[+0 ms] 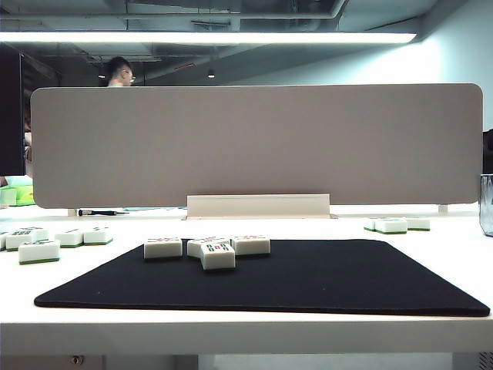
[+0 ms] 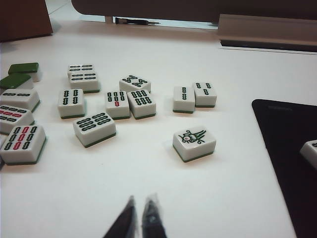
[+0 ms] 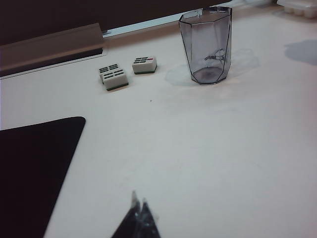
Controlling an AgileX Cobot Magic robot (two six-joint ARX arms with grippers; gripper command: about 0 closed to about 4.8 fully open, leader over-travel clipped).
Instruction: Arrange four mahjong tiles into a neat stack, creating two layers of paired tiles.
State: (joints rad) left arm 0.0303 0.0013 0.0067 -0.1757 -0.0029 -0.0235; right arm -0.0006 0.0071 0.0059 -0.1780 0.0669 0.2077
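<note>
Left wrist view: tiles [image 2: 194, 143] show symbols, no writing.

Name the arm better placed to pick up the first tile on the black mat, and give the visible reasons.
Left, narrowly. The tiles sit left of centre on the black mat. The left gripper, shut, sees a mat tile at its view's edge; the right gripper, shut, sees only mat, no mat tile.

Low frontal exterior, wrists overlooking mat [image 1: 262, 281] edges

Both grippers' fingers [image 2: 151, 218] are slim, dark, tapering blades.
</note>
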